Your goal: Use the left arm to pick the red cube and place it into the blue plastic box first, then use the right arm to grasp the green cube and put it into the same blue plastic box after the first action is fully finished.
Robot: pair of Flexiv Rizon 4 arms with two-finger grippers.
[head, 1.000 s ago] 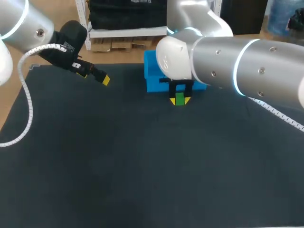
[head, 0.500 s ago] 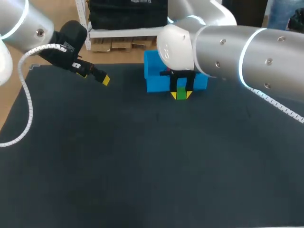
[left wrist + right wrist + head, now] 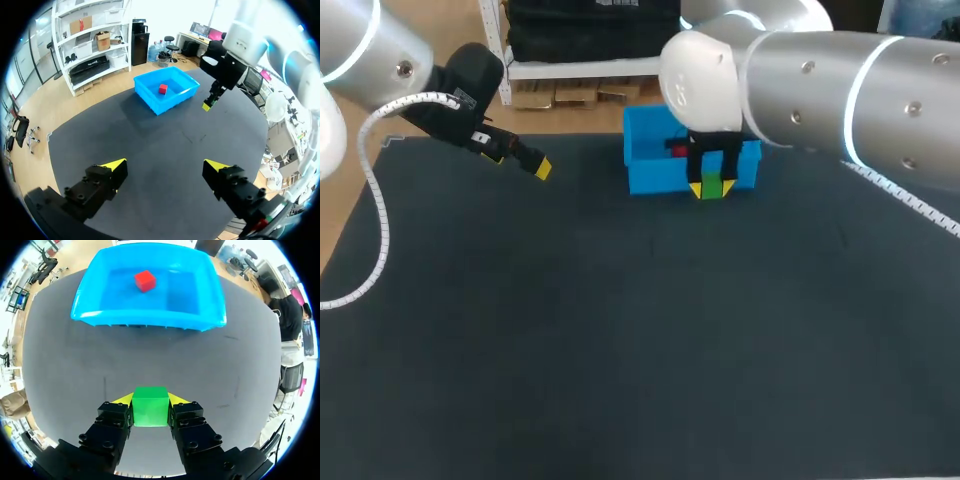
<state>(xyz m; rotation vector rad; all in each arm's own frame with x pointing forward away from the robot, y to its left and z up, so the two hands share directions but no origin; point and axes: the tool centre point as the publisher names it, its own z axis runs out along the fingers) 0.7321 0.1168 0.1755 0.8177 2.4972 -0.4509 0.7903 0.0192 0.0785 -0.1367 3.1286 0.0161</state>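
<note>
1. Holding the green cube between both fingers, the right hand is clamped on it from two sides.
2. Straight ahead of that hand lies the box. The cube hangs short of its near wall, over the worktop.
3. Inside the box, the red cube sits toward the far wall, so the near half looks free for a drop.
4. Well apart, the left hand hangs with fingers wide, holding nothing.

Glossy plastic blue box, matt dark table, smooth green cube
</note>
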